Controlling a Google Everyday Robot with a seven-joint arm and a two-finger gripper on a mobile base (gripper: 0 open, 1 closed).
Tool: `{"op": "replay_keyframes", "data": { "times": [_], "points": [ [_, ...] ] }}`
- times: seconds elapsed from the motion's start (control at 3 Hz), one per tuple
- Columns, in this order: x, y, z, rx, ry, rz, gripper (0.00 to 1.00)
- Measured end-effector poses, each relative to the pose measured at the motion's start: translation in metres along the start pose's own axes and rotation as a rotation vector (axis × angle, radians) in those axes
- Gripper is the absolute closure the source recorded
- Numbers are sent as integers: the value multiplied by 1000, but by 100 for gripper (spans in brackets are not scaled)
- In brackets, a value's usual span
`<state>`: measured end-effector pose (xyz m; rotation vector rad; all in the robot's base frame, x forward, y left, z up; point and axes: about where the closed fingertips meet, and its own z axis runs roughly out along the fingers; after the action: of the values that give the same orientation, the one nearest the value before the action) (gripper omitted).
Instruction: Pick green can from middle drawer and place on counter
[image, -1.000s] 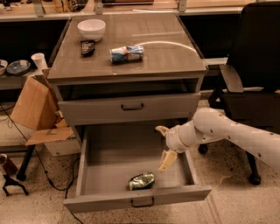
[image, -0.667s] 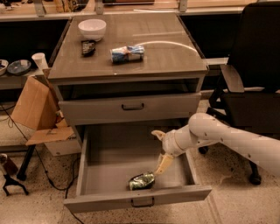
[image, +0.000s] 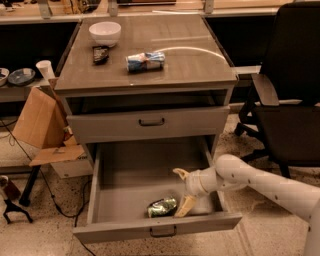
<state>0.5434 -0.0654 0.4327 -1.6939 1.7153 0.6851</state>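
In the only camera view, my gripper (image: 183, 190) is in the lower middle of the frame, inside the middle drawer (image: 135, 170), which is pulled far out toward the bottom edge. My arm (image: 260, 182) comes in from the lower right corner and crosses over the right wall of the drawer. My two fingers are spread wide apart and they hold nothing. One fingertip (image: 179, 173) points up and to the left. The other one (image: 184, 206) points down toward the drawer floor.

The green can (image: 161, 207) lies on its side on the grey floor of this drawer, close to the front wall, a little right of the middle. It is just to the left of my lower finger. I cannot tell if the finger touches it or only stands beside it.

Above, in the middle of the frame, the other drawer front (image: 150, 124) with its dark handle is almost closed. The counter (image: 180, 70) fills the upper middle of the frame. On it a blue-and-white can (image: 145, 61) lies on its side near the centre, and a curved white streak (image: 195, 49) runs to the right from it. A white bowl (image: 105, 33) stands in the upper left part of the counter, with a small dark object (image: 100, 53) just below it.

A black chair (image: 290, 100) is at the right edge of the frame, and a cardboard box (image: 40, 120) leans at the left.
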Motion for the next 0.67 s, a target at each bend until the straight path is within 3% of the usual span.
{"op": "replay_keyframes", "data": {
  "times": [0.33, 0.67],
  "points": [
    [17, 7, 8, 36, -24, 19, 0],
    [15, 7, 6, 40, -26, 20, 19]
  ]
}}
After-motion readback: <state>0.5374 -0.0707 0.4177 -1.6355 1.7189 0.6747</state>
